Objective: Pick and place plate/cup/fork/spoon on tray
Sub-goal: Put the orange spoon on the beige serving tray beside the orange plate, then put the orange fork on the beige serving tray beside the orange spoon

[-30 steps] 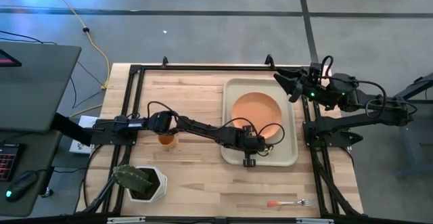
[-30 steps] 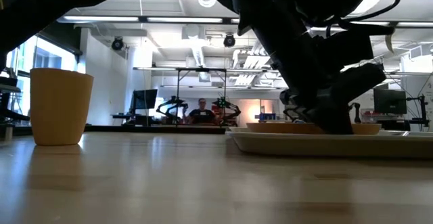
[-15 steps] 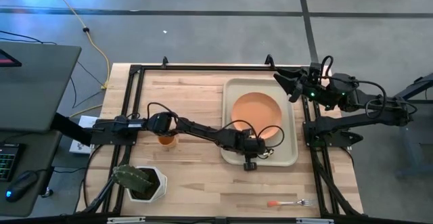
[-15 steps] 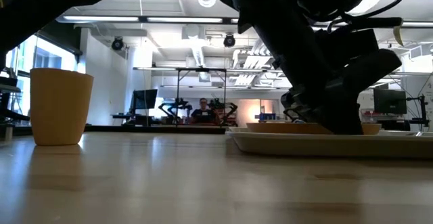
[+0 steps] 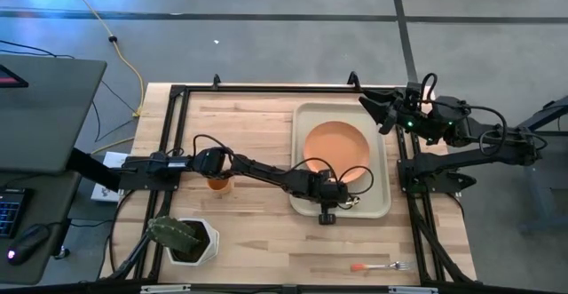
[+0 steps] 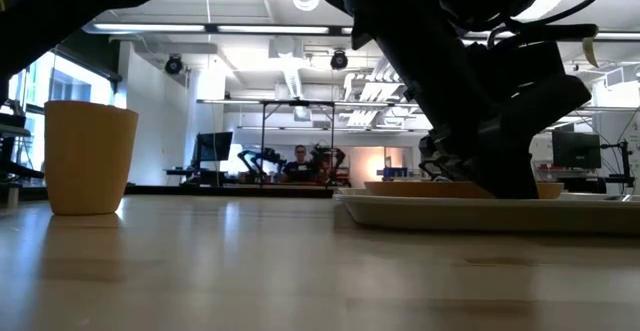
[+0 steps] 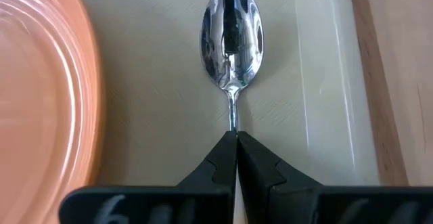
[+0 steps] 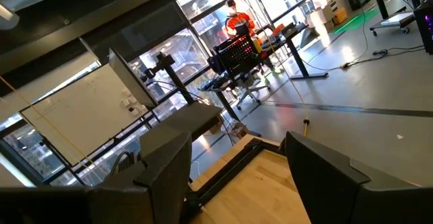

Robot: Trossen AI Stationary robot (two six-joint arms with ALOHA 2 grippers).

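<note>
- Left gripper [image 7: 236, 143]: fingers pressed together on the stem of the spoon [image 7: 231, 45]; reaches across the table to the near edge of the tray [image 5: 306, 116].
- Spoon: silver bowl lies face up on the tray floor, between the plate [image 7: 40, 95] and the tray's near rim; handle hidden between the fingers.
- Plate: orange, flat on the tray, towards its far end [image 5: 336, 145]; apart from the spoon.
- Tray: cream, on the right half of the wooden table [image 5: 248, 125], long side running far to near.
- Cup [image 6: 89, 156]: orange-yellow, upright on the table left of the tray, partly under the left arm in the high view [image 5: 218, 184].
- Fork [image 5: 380, 266]: lies on the table at the near right, well apart from the tray, tines pointing right.
- Right gripper [image 5: 376, 109]: fingers spread, holding nothing, raised off the tray's far right corner.
- Cactus pot [image 5: 185, 238]: white, at the table's near left.
- Person [image 6: 297, 163]: seated far back in the room.
</note>
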